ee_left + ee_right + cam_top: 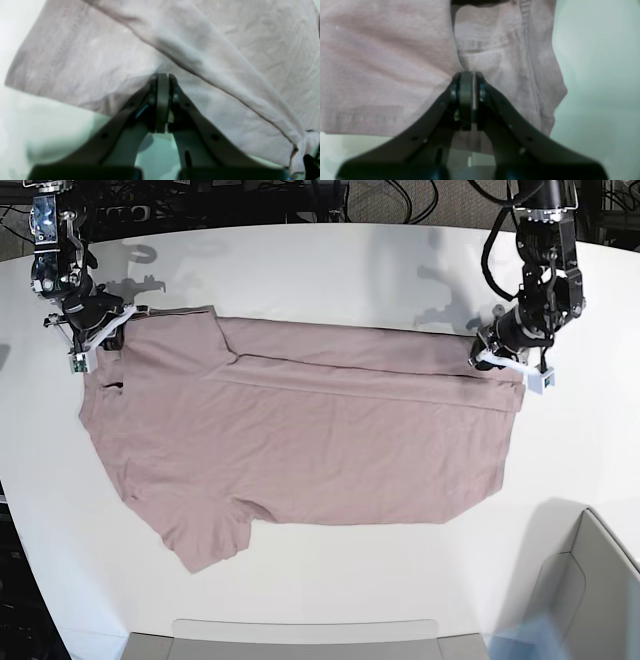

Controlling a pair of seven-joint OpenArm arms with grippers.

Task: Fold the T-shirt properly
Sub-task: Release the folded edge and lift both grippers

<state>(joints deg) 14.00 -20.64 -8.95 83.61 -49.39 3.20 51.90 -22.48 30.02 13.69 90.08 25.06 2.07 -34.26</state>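
With your left gripper (163,76) and right gripper (468,74) both clenched on the far edge of the T-shirt (300,440), lifted off the table (330,270), uneven pulling could skew the fold or slip thin cloth free.

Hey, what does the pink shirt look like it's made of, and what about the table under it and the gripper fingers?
T-shirt: soft matte knit, probably cotton jersey; it creases and drapes, with stitched hems.
Table: smooth white hard surface, possibly laminate or painted board; it shows soft shadows and no grain.
Right gripper fingers: dark, matte, rigid, likely moulded plastic, with small fastener holes.
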